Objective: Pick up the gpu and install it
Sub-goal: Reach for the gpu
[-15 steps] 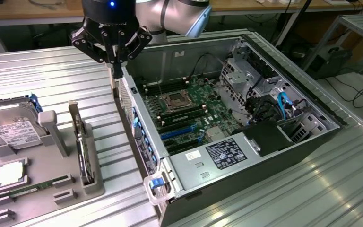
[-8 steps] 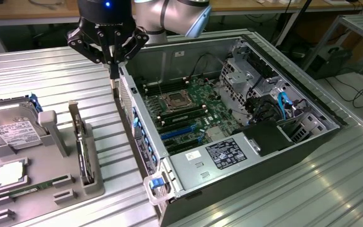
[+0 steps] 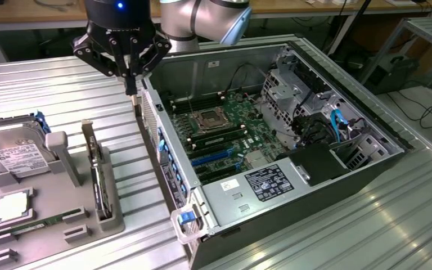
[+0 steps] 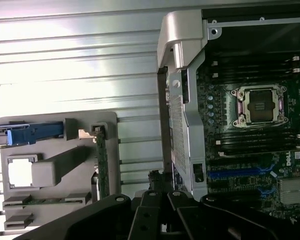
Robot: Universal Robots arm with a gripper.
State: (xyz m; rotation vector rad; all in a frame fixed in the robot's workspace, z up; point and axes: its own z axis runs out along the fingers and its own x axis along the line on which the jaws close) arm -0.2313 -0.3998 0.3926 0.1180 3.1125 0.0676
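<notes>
- Gripper: hanging tip-down from the arm, over the ribbed metal table and just beside the rear wall of the computer case. The fingers are looking drawn together into one narrow tip and are gripping nothing.
- Gpu: standing on its long edge in a slot of the grey fixture tray, at the exterior view's left. It is sitting well apart from the gripper and nothing is touching it. In the wrist view it is showing edge-on as a thin strip in the same tray.
- Other tray contents, none being handled: hard drive with a white label, standing on its edge; a square processor chip in its recess; a narrow green memory stick along the tray's near side.
- Computer case: lying on its side with the panel off, exposing the motherboard.
- Blue expansion slots: showing no card seated in them. The processor socket is sitting open beyond them.
- Progress, as a judgement:
  - Pick-up is not yet done, since the card is resting in its slot and the gripper is carrying nothing.
  - Installation is not begun, since the board is taking no card.
  - Both halves of the task appear to be outstanding.
  - The gripper is standing nearer the case's rear edge than the card.
</notes>
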